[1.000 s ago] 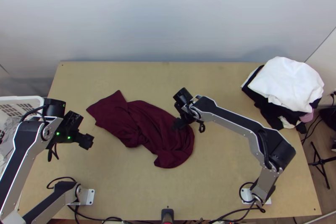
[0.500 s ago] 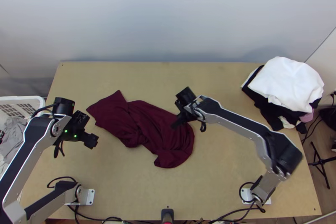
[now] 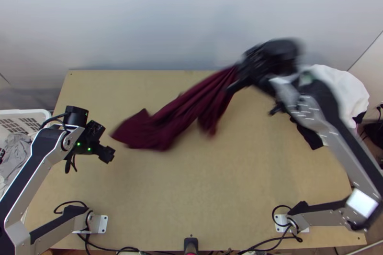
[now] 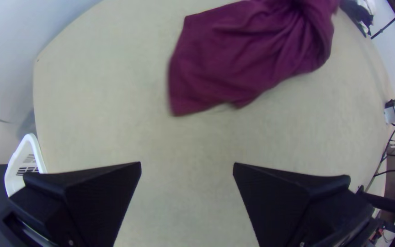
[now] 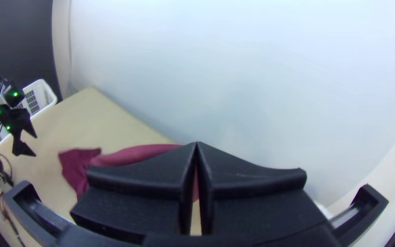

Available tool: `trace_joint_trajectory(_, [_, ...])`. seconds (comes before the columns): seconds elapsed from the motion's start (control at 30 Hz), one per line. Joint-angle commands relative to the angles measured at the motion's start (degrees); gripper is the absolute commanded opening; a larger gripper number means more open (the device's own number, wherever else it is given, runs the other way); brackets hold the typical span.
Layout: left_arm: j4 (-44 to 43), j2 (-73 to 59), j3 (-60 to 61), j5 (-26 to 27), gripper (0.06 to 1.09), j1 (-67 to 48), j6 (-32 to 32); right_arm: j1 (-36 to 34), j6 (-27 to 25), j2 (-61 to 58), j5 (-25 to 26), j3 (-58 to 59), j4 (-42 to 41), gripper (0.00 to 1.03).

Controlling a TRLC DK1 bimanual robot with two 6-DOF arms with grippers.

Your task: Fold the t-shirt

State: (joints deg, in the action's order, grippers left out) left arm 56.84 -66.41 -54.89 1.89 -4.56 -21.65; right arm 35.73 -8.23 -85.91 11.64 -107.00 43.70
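1. T-shirt (image 3: pixel 151 135), maroon, one. We find it bunched and drawn out in long creases, its free end low over the counter (image 3: pixel 215 197) towards the left edge, its raised end close to the far edge, right of centre. A loose flap hangs midway.
2. Right gripper (image 5: pixel 197 144), fingers pressed together, pinching the raised end; which part of the garment, we cannot tell.
3. Left gripper (image 4: pixel 187 163), fingers spread, nothing between them; placed over the left side of the counter, just beside the free end.
4. Risk, slipping: the whole garment depends on one pinch, and we judge that a quick swing could pull the cloth free.
5. Risk, tangling: with one end held, the flap may tuck beneath and set down as a doubled lump; a second grip seems called for before any fold.
6. Risk, overshoot: so near the far edge, cloth let go there could land against the wall (image 3: pixel 143 16) or slide off.
7. Pile of clothes (image 3: pixel 352 85), white and black, at the far right corner, partly behind the right arm (image 3: pixel 342 145); we note a chance of snagging.
8. White basket (image 3: pixel 24 111), outside the left edge, grey cloth (image 3: pixel 14 152) inside.
9. Cables (image 3: pixel 268 245), along the near edge.
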Motion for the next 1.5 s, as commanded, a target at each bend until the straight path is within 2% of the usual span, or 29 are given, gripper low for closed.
trace_joint_trajectory(0.0, [-3.9,-1.9,-2.0,0.0,1.03,-0.1,1.0,-0.9,-13.3,5.0,12.3,-17.9,-7.6,0.03])
trace_joint_trajectory(0.1, [-4.5,-3.4,-3.6,0.0,1.03,-0.3,1.0,-0.9,-13.0,6.4,15.2,-23.2,-8.8,0.03])
trace_joint_trajectory(0.3, [-6.0,-5.7,-4.6,0.0,1.03,-0.5,0.5,4.0,-12.4,10.1,21.3,-23.0,-10.7,0.03])
trace_joint_trajectory(0.63, [-6.1,-8.4,-7.6,0.0,1.03,-2.6,0.3,8.2,-16.7,9.5,22.3,-22.9,-11.9,0.03])
trace_joint_trajectory(0.83, [-6.1,-8.5,-8.0,0.0,1.03,-2.7,0.5,16.1,-14.7,7.8,22.8,-17.9,-9.9,0.03])
trace_joint_trajectory(0.97, [-6.1,-8.5,-7.7,0.0,1.03,-2.6,0.3,22.6,-15.9,0.4,22.8,-23.4,-10.0,0.03])
trace_joint_trajectory(1.1, [-5.1,-7.9,-10.1,0.2,1.03,-4.1,1.2,22.7,-23.5,-4.6,22.5,-25.6,-16.8,0.03])
trace_joint_trajectory(1.2, [-2.0,-7.7,-14.2,0.4,1.03,-8.6,1.6,22.0,-22.4,-5.2,22.6,-25.0,-17.4,0.03])
trace_joint_trajectory(1.33, [-0.9,-9.2,-16.4,0.5,1.03,-13.0,1.5,16.7,-18.9,-6.5,23.7,-24.9,-21.0,0.03])
trace_joint_trajectory(1.47, [0.5,-13.3,-18.6,2.4,1.03,-20.9,5.4,15.8,-18.5,-6.8,24.0,-23.5,-20.8,0.03])
